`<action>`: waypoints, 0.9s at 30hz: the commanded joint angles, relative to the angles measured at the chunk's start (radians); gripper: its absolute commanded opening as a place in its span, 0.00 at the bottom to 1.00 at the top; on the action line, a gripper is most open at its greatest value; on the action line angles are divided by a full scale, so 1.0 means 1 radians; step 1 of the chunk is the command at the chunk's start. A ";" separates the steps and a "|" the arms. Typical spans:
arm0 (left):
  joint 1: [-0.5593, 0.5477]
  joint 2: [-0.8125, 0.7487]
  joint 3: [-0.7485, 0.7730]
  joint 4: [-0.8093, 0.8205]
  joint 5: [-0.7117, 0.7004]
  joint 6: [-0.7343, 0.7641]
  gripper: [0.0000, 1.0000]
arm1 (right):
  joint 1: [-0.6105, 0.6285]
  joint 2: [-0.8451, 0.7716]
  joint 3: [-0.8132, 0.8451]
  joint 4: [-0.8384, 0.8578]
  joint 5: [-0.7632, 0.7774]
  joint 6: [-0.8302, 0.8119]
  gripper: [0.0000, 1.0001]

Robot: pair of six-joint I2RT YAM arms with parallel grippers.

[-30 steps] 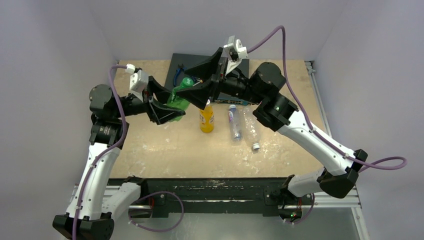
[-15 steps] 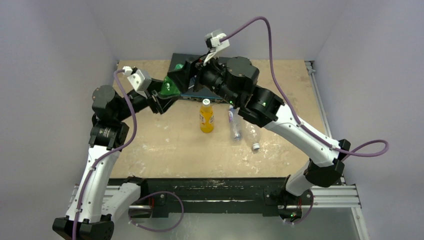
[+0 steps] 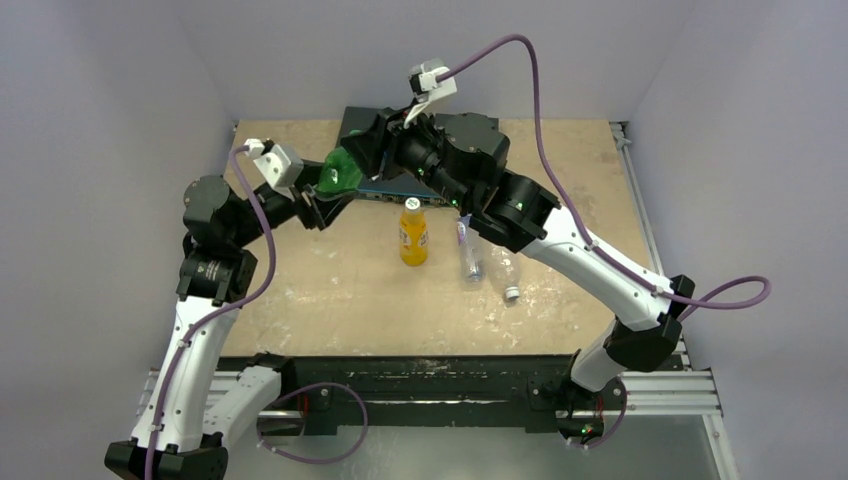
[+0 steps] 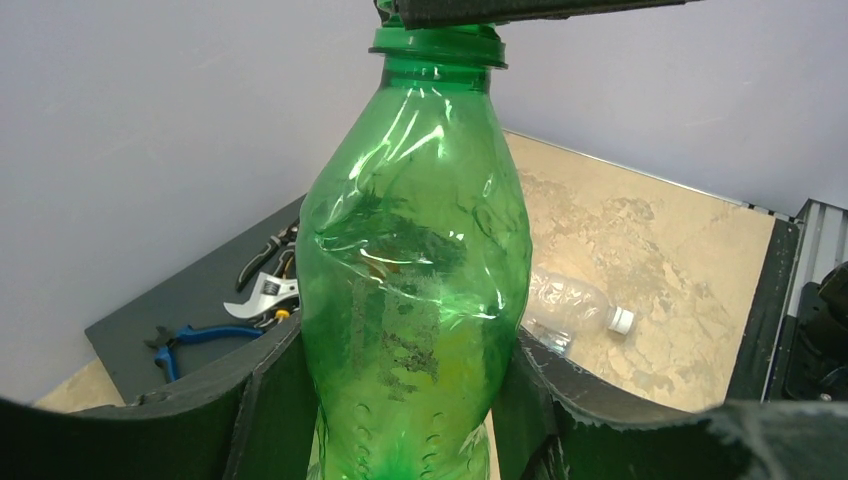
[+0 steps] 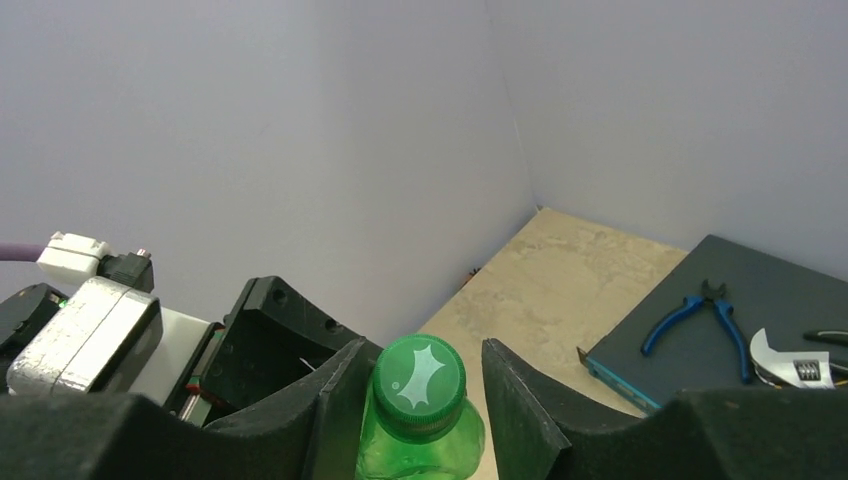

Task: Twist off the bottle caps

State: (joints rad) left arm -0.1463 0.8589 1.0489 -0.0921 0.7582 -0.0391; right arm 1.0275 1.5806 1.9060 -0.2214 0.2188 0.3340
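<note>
My left gripper point(image 3: 322, 196) point(image 4: 405, 405) is shut on the body of the crumpled green bottle point(image 3: 340, 172) point(image 4: 410, 280) and holds it above the table at the back left. Its dark green cap point(image 5: 419, 385) sits between the fingers of my right gripper point(image 3: 362, 152) point(image 5: 425, 362). The left finger touches the cap and a narrow gap shows at the right finger. An orange-yellow bottle point(image 3: 413, 238) stands upright with a white cap point(image 3: 411, 203). A clear blue-labelled bottle point(image 3: 467, 250) and a larger clear bottle point(image 3: 503, 268) point(image 4: 568, 305) with a white cap point(image 3: 512, 294) point(image 4: 622, 320) lie on the table.
A dark tray point(image 3: 352, 122) point(image 5: 760, 290) at the back holds blue-handled pliers point(image 5: 695, 315) point(image 4: 200, 335) and a metal wrench point(image 4: 262, 295). Grey walls enclose the table on three sides. The right arm reaches across above the lying bottles.
The right arm has swung left and back over the green bottle's top, and its jaws have narrowed around the cap. The left gripper has carried the bottle back.
</note>
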 commanded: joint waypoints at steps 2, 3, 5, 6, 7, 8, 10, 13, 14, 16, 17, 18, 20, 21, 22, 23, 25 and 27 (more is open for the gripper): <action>-0.001 -0.013 -0.004 0.022 -0.020 0.021 0.00 | 0.002 -0.016 0.005 0.050 -0.005 0.028 0.39; -0.001 -0.014 -0.004 0.022 -0.022 0.022 0.00 | 0.002 -0.015 0.005 0.050 -0.006 0.028 0.35; -0.001 -0.014 -0.004 0.022 -0.023 0.021 0.00 | 0.002 -0.012 0.006 0.048 -0.011 0.029 0.25; -0.001 -0.016 -0.004 0.022 -0.022 0.019 0.00 | 0.002 -0.011 0.008 0.046 -0.016 0.030 0.21; -0.001 -0.017 -0.003 0.022 -0.021 0.019 0.00 | 0.002 -0.009 0.009 0.044 -0.027 0.030 0.19; -0.001 -0.015 -0.001 0.022 -0.019 0.017 0.00 | 0.002 -0.010 0.010 0.045 -0.044 0.034 0.18; -0.001 -0.012 0.004 0.023 -0.015 0.010 0.00 | 0.001 -0.015 0.007 0.038 -0.057 0.038 0.15; -0.001 0.000 0.023 0.013 0.036 -0.018 0.00 | -0.013 -0.041 -0.011 0.038 -0.100 0.004 0.11; -0.001 0.006 0.034 0.002 0.078 -0.032 0.00 | -0.027 -0.061 -0.034 0.056 -0.143 -0.006 0.11; -0.001 0.025 0.060 -0.029 0.190 -0.070 0.00 | -0.070 -0.115 -0.106 0.137 -0.278 -0.018 0.11; -0.001 0.037 0.072 -0.037 0.272 -0.100 0.00 | -0.097 -0.146 -0.153 0.187 -0.371 -0.020 0.11; -0.001 0.051 0.082 -0.037 0.351 -0.135 0.00 | -0.124 -0.175 -0.199 0.227 -0.454 -0.015 0.12; -0.001 0.077 0.091 -0.004 0.482 -0.242 0.00 | -0.162 -0.230 -0.285 0.351 -0.602 -0.010 0.13; -0.001 0.085 0.088 0.052 0.516 -0.304 0.00 | -0.172 -0.252 -0.324 0.396 -0.655 -0.007 0.13; -0.001 0.087 0.085 0.091 0.536 -0.354 0.00 | -0.176 -0.269 -0.352 0.439 -0.704 -0.003 0.13; -0.001 0.085 0.087 0.109 0.550 -0.371 0.00 | -0.178 -0.278 -0.372 0.470 -0.744 0.003 0.14; -0.002 0.077 0.088 0.114 0.561 -0.375 0.00 | -0.178 -0.277 -0.385 0.502 -0.797 0.022 0.17; -0.004 0.067 0.087 0.121 0.554 -0.374 0.00 | -0.178 -0.264 -0.383 0.508 -0.796 0.032 0.19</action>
State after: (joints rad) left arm -0.1528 0.9485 1.0962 -0.0441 1.2171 -0.3225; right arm 0.8543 1.3376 1.5215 0.1085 -0.4156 0.3408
